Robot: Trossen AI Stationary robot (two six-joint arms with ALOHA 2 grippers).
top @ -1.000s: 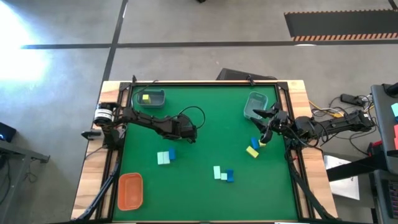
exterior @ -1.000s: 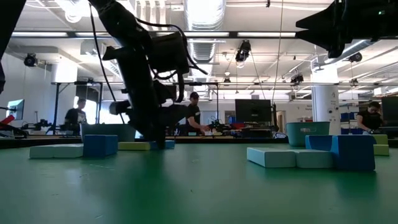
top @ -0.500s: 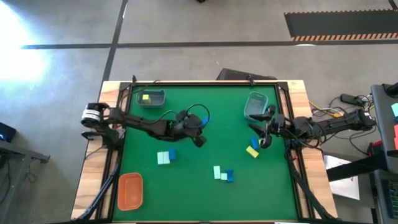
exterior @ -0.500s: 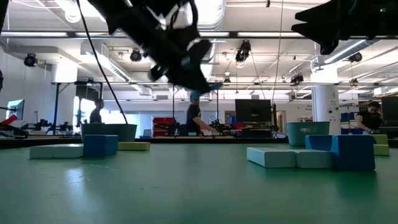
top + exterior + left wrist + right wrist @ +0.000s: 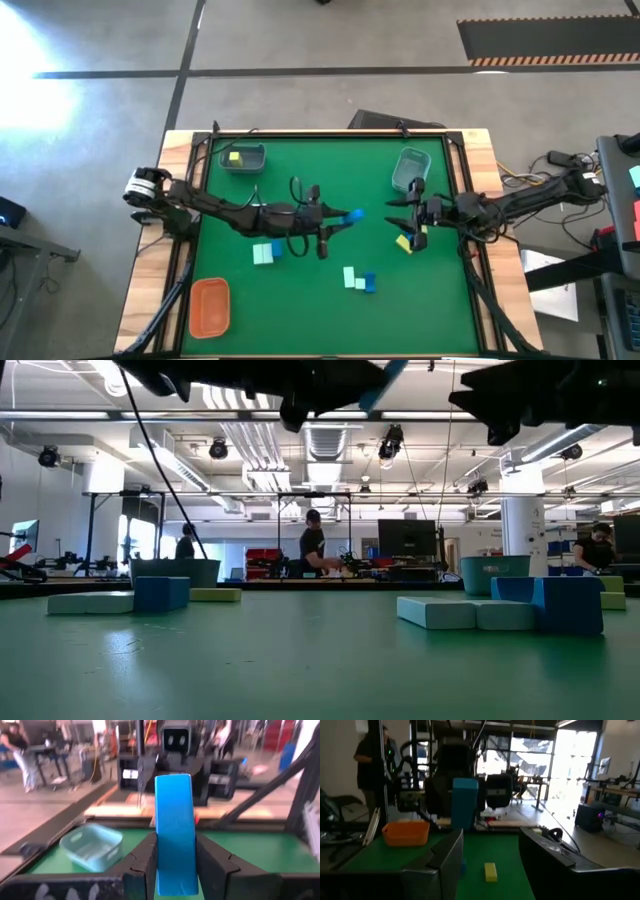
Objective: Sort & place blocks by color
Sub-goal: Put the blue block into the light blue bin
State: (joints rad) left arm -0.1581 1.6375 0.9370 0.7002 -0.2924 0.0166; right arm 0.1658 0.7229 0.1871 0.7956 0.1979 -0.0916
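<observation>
The left gripper pinches a tall bright-blue brick-shaped block upright between its fingers, raised over mid-table. Facing it from the right, the right gripper holds spread, empty jaws near a flat yellow block. If this is a handover, the block could drop should the left let go before the right closes.

Low view crops both arms at its top edge. The blue block ends just above the left wrist view's bottom edge. People in the background are clear enough to make out.
</observation>
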